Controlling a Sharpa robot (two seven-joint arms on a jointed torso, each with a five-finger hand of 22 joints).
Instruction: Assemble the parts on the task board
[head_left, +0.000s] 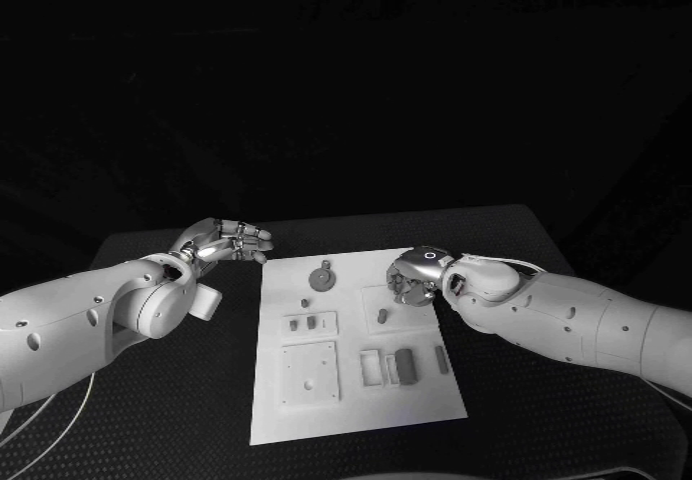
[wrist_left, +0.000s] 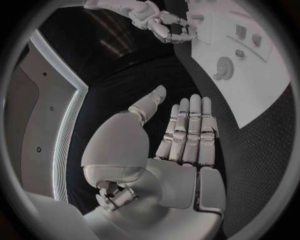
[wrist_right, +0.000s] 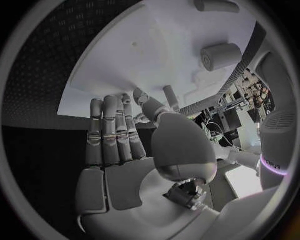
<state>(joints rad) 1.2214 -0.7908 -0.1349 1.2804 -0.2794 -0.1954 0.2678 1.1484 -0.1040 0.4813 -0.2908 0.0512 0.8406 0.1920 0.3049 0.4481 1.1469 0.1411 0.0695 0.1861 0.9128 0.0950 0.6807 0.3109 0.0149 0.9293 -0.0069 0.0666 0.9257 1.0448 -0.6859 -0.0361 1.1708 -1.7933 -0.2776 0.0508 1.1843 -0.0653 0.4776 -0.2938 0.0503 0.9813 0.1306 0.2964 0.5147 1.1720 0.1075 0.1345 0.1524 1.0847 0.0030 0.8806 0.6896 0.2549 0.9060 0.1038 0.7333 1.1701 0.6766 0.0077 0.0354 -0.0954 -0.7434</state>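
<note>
The white task board (head_left: 353, 400) lies in the middle of the black table. On it are a round gear-like part (head_left: 322, 278), small pegs (head_left: 303, 323) and dark blocks (head_left: 405, 364). My left hand (head_left: 224, 243) hovers over the table just off the board's far left corner. Its fingers (wrist_left: 187, 130) are straight and apart from the thumb, and it holds nothing. My right hand (head_left: 417, 277) hangs over the board's far right part, fingers pointing down. Its palm (wrist_right: 119, 150) is empty. A short cylinder (wrist_right: 220, 55) and a thin peg (wrist_right: 170, 96) stand on the board (wrist_right: 144, 55) on the near side of it.
A square white plate and a narrow one sit on the board's left half. Black table surface (head_left: 173, 410) surrounds the board on all sides. The gear-like part (wrist_left: 223, 65) and my right hand (wrist_left: 165, 22) also appear in the left wrist view.
</note>
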